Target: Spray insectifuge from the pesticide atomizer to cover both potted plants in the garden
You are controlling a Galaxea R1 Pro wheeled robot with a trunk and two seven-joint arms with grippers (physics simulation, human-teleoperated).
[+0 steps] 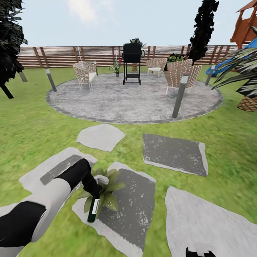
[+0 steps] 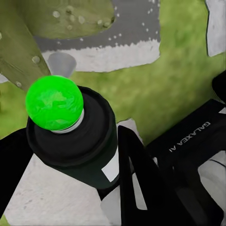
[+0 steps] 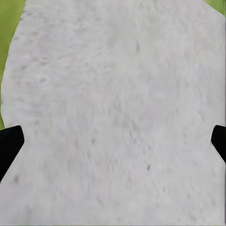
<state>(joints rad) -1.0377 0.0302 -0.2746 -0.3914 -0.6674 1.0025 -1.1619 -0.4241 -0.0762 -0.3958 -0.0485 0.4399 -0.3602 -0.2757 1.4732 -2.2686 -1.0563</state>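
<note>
The left gripper [image 1: 93, 194] is clamped on the atomizer [image 1: 93, 210] — the dark green bottle hangs over a plant [image 1: 103, 192] on a grey stone [image 1: 132, 210], at 7 o'clock in the head view. The right gripper [image 3: 113, 141] hangs over a pale stone [image 3: 113, 94], fingers wide apart. The patio [image 1: 135, 103] lies at 12 o'clock.

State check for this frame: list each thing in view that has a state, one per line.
pesticide atomizer: held in the left gripper, tilted, beside the plant's leaves
left gripper: shut on the atomizer
right gripper: open, above a pale stepping stone
potted plant: standing on a stepping stone
</note>
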